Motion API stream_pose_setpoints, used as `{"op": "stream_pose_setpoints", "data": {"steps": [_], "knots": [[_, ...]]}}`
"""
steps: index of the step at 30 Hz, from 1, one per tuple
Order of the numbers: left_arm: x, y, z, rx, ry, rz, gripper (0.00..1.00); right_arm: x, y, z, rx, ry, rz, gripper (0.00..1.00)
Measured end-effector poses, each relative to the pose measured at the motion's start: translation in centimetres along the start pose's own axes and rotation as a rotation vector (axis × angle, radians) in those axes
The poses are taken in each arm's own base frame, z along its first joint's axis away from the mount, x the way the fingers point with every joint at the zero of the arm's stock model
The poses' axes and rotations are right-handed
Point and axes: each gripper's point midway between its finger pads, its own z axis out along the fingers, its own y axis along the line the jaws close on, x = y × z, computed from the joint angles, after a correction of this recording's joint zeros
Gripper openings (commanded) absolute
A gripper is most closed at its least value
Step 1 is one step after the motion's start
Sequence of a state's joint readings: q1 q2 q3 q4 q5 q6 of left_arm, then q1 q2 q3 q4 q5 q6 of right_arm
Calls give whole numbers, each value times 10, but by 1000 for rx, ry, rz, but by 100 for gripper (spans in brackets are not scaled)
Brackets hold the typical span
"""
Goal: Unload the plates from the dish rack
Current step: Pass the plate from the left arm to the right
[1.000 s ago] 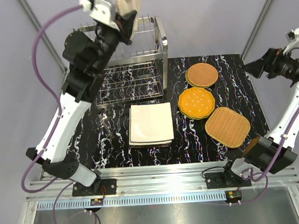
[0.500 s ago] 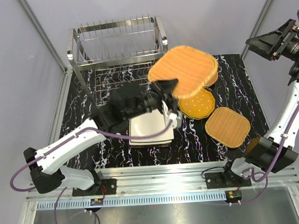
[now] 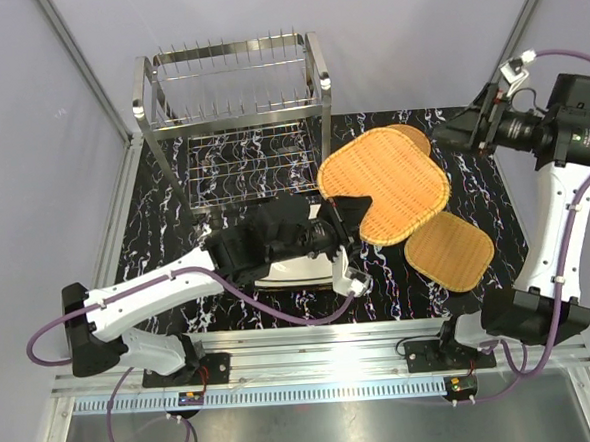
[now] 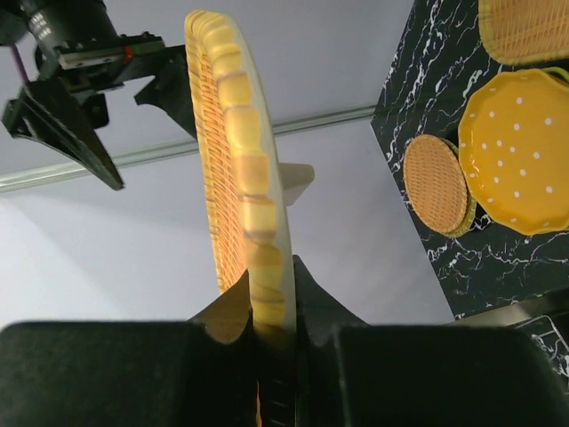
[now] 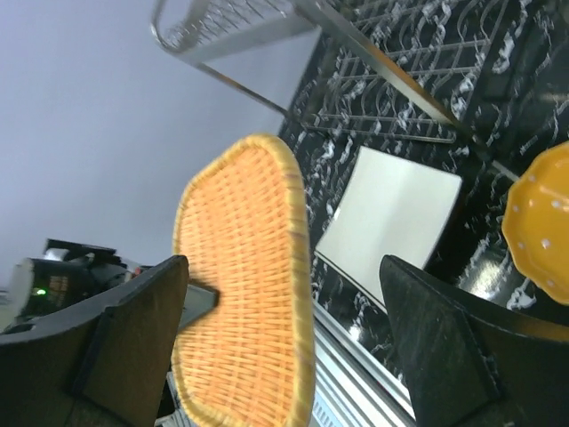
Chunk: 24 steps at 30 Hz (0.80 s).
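Note:
My left gripper [image 3: 340,204] is shut on the rim of a rounded-square woven tan-orange plate [image 3: 385,183] and holds it in the air over the right middle of the table. In the left wrist view the plate [image 4: 240,169] stands edge-on between the shut fingers of my left gripper [image 4: 271,289]. My right gripper [image 3: 452,131] is open and empty at the upper right, facing the held plate [image 5: 244,285], which shows between the spread fingers of my right gripper [image 5: 284,267] but farther off. The steel dish rack [image 3: 232,95] stands at the back with no plate in its prongs.
A square woven plate [image 3: 449,252] lies at the right front. A round woven plate [image 3: 417,133] peeks out behind the held one. An orange dotted scalloped plate [image 4: 520,151] lies beneath the held plate. White square plates [image 5: 391,222] lie under my left arm.
My left arm has carried a plate from above the rack down and right over the table, now lower over the orange plate. My right gripper has turned to face it.

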<state>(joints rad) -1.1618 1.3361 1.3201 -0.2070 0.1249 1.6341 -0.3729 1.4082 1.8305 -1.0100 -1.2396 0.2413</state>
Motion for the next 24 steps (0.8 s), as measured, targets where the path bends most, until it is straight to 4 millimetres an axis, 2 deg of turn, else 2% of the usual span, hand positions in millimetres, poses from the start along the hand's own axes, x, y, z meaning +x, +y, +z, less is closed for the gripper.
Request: {"op": "stream_pose_setpoints", "data": {"steps": [6, 10, 11, 14, 15, 17, 18, 20, 22, 23, 24], "knots": [[-15, -20, 8, 36, -35, 18, 0, 63, -19, 19, 10, 174, -3, 83], [-23, -34, 11, 65, -53, 22, 0, 92, -22, 24, -26, 261, -15, 62], [-25, -36, 11, 70, -56, 22, 0, 96, -23, 24, -35, 272, -24, 48], [-27, -39, 11, 70, -60, 25, 0, 101, -29, 25, -41, 284, -53, 29], [-29, -37, 8, 65, -62, 25, 0, 103, -32, 26, -43, 288, -60, 17], [-31, -40, 5, 69, -67, 24, 0, 105, -29, 26, -73, 288, -33, 8], [-31, -42, 4, 70, -68, 27, 0, 107, -27, 26, -84, 289, -6, 0], [-35, -44, 3, 70, -75, 25, 9, 111, -28, 26, -95, 297, 34, 0], [-36, -46, 3, 70, -76, 17, 28, 114, -29, 27, -104, 297, 57, 0], [-36, -47, 4, 65, -76, 11, 42, 115, -29, 27, -107, 294, 67, 0], [-35, -47, 5, 56, -74, 4, 47, 117, -29, 28, -107, 290, 74, 0]]}}
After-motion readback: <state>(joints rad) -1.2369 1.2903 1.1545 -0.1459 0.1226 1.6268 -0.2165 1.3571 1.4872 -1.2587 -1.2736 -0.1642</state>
